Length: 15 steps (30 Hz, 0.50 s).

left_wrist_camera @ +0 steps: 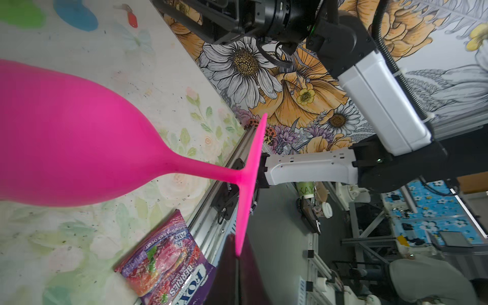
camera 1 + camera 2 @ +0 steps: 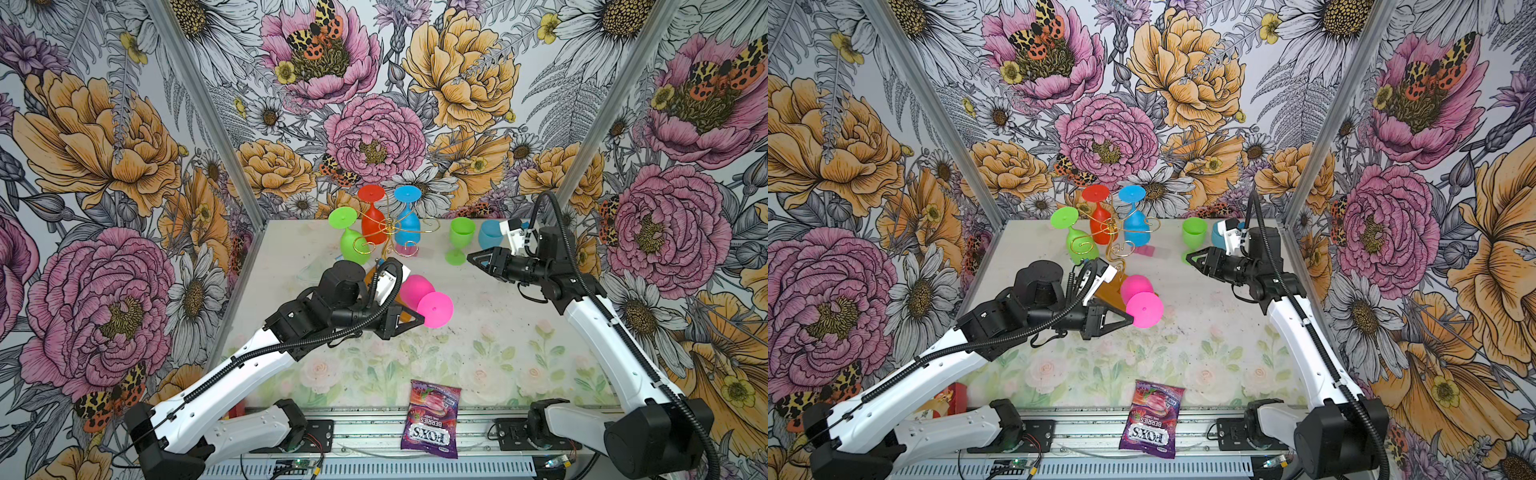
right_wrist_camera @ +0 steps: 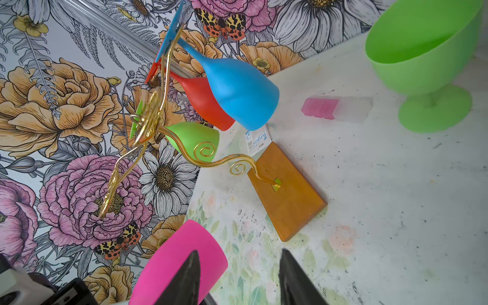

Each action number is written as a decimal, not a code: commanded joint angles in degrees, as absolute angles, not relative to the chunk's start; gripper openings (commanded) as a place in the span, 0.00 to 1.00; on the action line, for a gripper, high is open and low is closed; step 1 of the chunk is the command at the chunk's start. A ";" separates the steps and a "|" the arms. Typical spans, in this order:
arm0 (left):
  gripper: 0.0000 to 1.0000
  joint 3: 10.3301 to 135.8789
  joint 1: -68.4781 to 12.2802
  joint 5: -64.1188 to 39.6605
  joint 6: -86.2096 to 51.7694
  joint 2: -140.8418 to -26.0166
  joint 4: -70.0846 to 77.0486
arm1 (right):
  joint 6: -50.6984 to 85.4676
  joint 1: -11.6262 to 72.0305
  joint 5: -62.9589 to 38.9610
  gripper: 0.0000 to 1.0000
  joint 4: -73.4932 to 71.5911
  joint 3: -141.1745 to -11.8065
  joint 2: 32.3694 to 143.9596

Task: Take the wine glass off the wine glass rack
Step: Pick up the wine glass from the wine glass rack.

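The wine glass rack (image 2: pixel 390 226) (image 2: pixel 1115 228) (image 3: pixel 153 116), gold wire on an orange-brown wooden base (image 3: pixel 287 192), stands at the back of the table. Green (image 2: pixel 353 245), red (image 2: pixel 372 224) and blue (image 2: pixel 406 226) glasses hang upside down from it. A pink wine glass (image 2: pixel 434 309) (image 2: pixel 1144 309) (image 1: pixel 79 145) (image 3: pixel 179 264) is off the rack, lying sideways above the table in front of the base. My left gripper (image 2: pixel 419 322) (image 2: pixel 1129 320) (image 1: pixel 239 258) is shut on the rim of its foot. My right gripper (image 2: pixel 471 257) (image 2: pixel 1188 258) (image 3: pixel 239 253) is open to the right of the rack, holding nothing.
An upright green glass (image 2: pixel 460 237) (image 3: pixel 422 66) and a blue glass (image 2: pixel 490 235) stand at the back right, near my right wrist. A purple candy bag (image 2: pixel 432 419) (image 1: pixel 169 264) lies at the front edge. A small pink-and-white piece (image 3: pixel 335 108) lies behind the base.
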<state>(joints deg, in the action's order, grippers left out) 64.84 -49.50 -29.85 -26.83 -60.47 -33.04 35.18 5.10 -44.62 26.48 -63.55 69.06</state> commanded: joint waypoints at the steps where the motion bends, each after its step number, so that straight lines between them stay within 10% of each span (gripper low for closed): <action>1: 0.00 66.80 -53.38 -19.93 -14.48 -60.07 -33.44 | 36.29 3.85 -46.78 0.51 26.15 -63.47 69.46; 15: 0.00 63.27 -66.34 7.10 9.95 -62.58 -33.64 | 26.64 3.07 -35.40 0.65 49.06 -74.29 71.98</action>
